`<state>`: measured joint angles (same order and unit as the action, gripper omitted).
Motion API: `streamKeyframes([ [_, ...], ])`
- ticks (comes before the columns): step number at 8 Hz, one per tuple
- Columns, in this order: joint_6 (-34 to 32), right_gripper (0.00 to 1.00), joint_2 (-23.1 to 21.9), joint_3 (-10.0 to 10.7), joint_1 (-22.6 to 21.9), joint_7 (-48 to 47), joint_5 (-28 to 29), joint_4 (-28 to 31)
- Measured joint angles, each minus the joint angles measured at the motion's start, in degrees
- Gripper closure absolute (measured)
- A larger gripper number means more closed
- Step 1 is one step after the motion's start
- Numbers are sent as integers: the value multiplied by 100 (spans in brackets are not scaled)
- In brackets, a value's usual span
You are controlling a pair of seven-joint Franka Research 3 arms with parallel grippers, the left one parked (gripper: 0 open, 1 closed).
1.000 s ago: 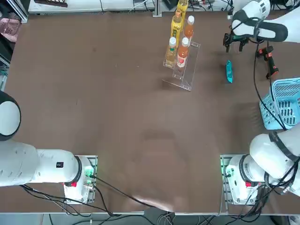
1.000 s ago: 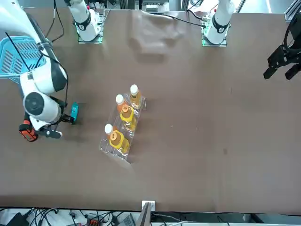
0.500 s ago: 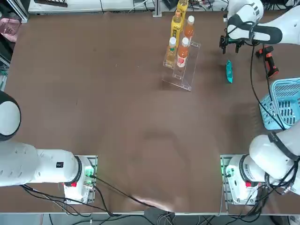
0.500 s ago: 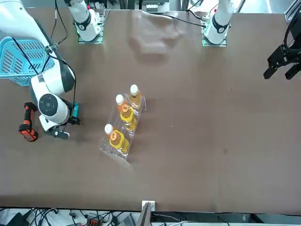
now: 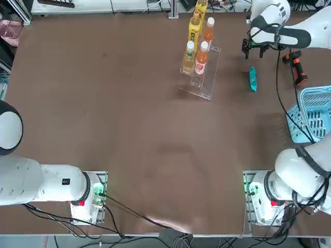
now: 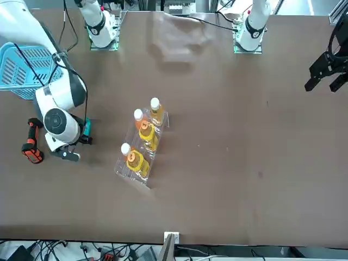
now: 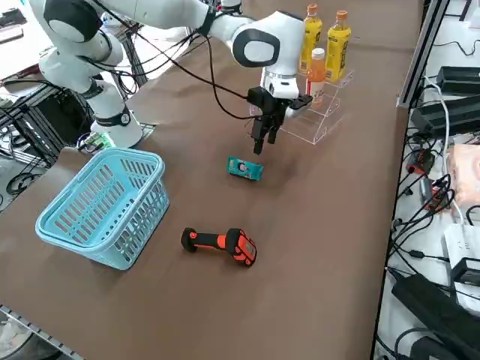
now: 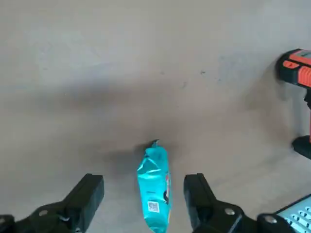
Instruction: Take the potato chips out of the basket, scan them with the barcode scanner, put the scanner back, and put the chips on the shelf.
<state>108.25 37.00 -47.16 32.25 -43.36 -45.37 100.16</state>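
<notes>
Claw on my right arm is wide open, empty, hanging above the table. Chips lie flat just below it, untouched. Scanner lies beyond them, then the basket, empty as far as I see. Shelf on the claw's other side holds five bottles.

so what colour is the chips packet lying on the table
Teal-blue potato chips, with a small white code patch; clearest in the right wrist view, between the open right gripper fingers.
</notes>
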Motion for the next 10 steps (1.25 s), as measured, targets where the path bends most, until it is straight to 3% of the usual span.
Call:
streamKeyframes([
  [1,113,0,-46,324,-324,0,9,-26],
  [4,623,0,-324,1796,-1575,58,278,-9],
  [6,1382,0,-516,2731,-2157,99,479,398],
  [8,1723,0,-661,3272,-2575,99,917,788],
  [10,1714,0,-814,3477,-2872,89,1173,947],
])
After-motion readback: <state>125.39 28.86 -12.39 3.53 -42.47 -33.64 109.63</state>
